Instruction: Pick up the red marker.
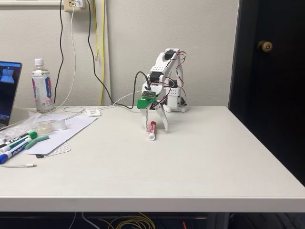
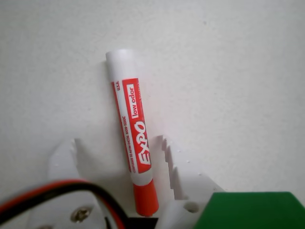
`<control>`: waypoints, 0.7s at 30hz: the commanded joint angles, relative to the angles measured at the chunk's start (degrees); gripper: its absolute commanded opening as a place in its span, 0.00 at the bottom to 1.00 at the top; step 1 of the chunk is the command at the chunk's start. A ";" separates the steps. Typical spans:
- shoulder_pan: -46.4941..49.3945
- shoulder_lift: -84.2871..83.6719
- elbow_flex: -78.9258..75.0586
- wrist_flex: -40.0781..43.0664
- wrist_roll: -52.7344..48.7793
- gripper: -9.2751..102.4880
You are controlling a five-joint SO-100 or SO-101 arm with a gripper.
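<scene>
Nearest in the fixed view is the front edge of a wide white table (image 1: 200, 167), with yellow cables (image 1: 126, 222) hanging under it. On the table's left side a thin white cord (image 1: 21, 166) lies loose, and behind it a cluster of green- and blue-capped markers (image 1: 19, 142) rests on sheets of paper (image 1: 66, 131), with a roll of clear tape (image 1: 47, 125) just beyond them. Farther back on that side a plastic bottle (image 1: 42, 88) stands upright, beside the edge of a laptop screen (image 1: 8, 90).

Toward the middle of the table lies the red marker (image 1: 152, 130), its white end pointing to the table's front. The gripper (image 1: 156, 126) stands over it, pointing down, one finger on each side. In the wrist view the red marker (image 2: 132, 133) lies flat between the two white fingers (image 2: 172, 164), red cap toward the camera. The jaws are spread wider than the barrel, with a gap visible on each side, so nothing is clamped; whether the fingertips touch the table I cannot tell.

Behind it the white arm (image 1: 167, 76) folds back to its base near the far table edge. Beyond that is a pale wall with black and yellow cords (image 1: 90, 52) running down from an outlet, and at the right a dark door with a brass knob (image 1: 264, 46).
</scene>
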 commanded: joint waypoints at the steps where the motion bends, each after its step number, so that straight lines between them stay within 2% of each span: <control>1: 0.18 -0.09 -1.14 -1.41 -0.53 0.47; 9: 0.26 -3.78 -1.14 -4.48 -0.44 0.48; 21: 0.26 -4.04 -0.62 -5.71 -0.09 0.36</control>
